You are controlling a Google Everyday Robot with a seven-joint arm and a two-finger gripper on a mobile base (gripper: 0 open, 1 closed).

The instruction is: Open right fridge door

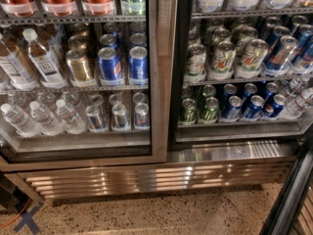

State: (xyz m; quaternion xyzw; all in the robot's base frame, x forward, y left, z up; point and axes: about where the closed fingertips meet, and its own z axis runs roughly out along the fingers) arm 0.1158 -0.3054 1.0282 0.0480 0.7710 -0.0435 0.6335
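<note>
Two compartments of a drinks fridge are shown from in front and slightly above. The right fridge door [292, 195] is judged to be the dark slanting strip at the lower right edge of the view. It is swung well out from the cabinet and seen almost edge-on, with a black rim and a little brushed steel beside it in the bottom corner. The right compartment appears uncovered, with a black surround and a bare steel sill [230, 151] below its shelves of cans [222, 58]. The left door [164, 82] is shut, and water bottles [41, 116] are seen through its glass. A louvred steel grille [146, 177] runs beneath both, above a speckled floor [171, 214].

The gripper is not to be seen anywhere in the view, so it cannot be told whether it is open or closed, or whether the door is held.

The door is judged heavy and stiff, being a glass pane set in a wide metal frame. It would probably swing freely once the gasket is released. Brushed steel is likely to be slippery, and the pane should not be pressed. A hold is best taken on the free vertical edge of the frame, hooked behind it. No handle can be made out. The task is judged largely done.
</note>
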